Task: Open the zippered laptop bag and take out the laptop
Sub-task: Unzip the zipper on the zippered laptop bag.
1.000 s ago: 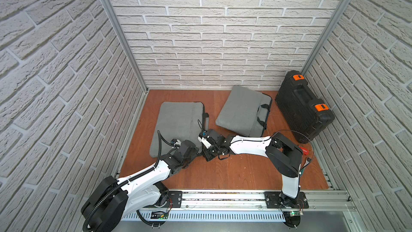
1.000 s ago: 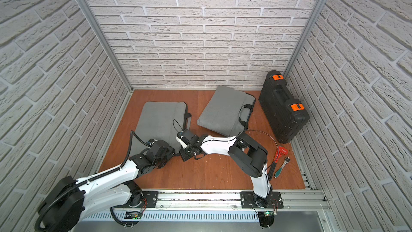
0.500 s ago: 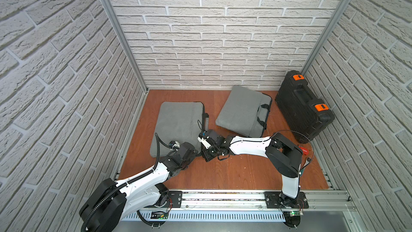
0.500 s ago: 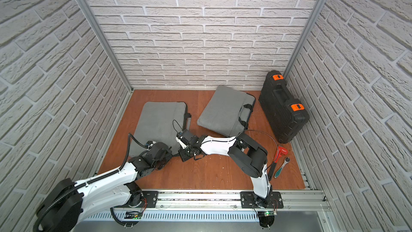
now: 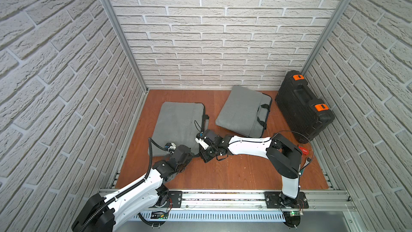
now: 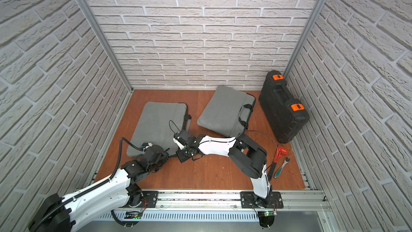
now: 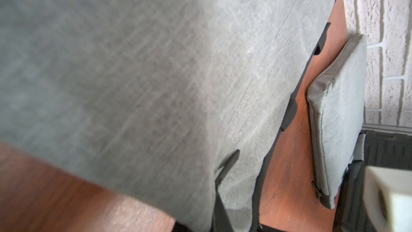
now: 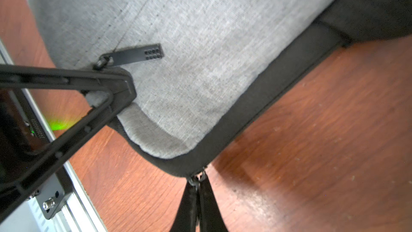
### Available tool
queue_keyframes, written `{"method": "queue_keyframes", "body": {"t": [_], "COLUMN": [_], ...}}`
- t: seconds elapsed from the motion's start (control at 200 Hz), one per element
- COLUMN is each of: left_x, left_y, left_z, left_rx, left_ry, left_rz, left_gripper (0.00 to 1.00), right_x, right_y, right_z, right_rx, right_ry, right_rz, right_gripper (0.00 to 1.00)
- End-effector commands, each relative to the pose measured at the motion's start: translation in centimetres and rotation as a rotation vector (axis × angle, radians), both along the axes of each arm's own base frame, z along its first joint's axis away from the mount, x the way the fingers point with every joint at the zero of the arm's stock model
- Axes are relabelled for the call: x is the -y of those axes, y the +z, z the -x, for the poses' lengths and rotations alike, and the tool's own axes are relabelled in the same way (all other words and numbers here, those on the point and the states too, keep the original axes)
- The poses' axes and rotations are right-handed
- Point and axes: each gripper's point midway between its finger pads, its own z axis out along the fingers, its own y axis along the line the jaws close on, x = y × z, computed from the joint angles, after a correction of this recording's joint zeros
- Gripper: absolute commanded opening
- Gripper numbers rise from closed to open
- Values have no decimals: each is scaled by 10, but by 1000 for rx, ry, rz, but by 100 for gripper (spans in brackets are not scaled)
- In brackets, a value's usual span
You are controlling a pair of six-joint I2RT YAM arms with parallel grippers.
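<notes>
Where the grey laptop bag [image 5: 178, 126] lies flat on the wooden surface [image 5: 223, 170], my right end effector [image 8: 198, 194] sits at the bag's near corner. Its fingers are pressed together on the main zipper pull [image 8: 197, 180]. My left end effector [image 8: 126, 88] meets the same bag along its near edge, just beside that corner. Its two black fingers come together at the tip with a fold of grey fabric pinched between them. A flat black pocket tab [image 8: 136, 55] lies on the bag's face right beside those left fingertips. In both top views my two wrists crowd that near edge and hide the fingers themselves. Beyond the bag's handle side, apart from it, a second grey bag [image 5: 243, 112] lies turned at an angle. Farther out on that same side stands a black tool case [image 5: 303, 106] with orange latches. A red-handled tool [image 6: 281, 151] and a ratchet [image 6: 282, 166] lie near the case, well apart from the laptop bag.
</notes>
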Motion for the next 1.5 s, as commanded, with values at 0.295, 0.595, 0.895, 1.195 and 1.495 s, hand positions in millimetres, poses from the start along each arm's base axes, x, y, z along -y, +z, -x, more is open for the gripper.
{"method": "queue_keyframes", "body": {"t": [0.295,0.595,0.895,1.195,1.495], "left_x": [-33,-43,-49,-51,-49], "left_y": [-17,-22,-18,-23,-23], "left_z": [13,15,15,9,2], "left_rx": [-40,-69,-57,-61,-74], "left_ry": [46,58,69,73,44], "left_rz": [-104,-127,-118,-139,-169], "left_gripper": [0,0,0,0,0], "right_x": [11,27,32,23,18], "right_y": [-21,-22,-20,-21,-25], "right_z": [-7,-16,-26,-9,-5], "right_rx": [-8,8,49,21,45], "right_ry": [50,65,130,186,196], "right_rz": [128,197,243,141,102], "right_gripper": [6,6,6,10,12]}}
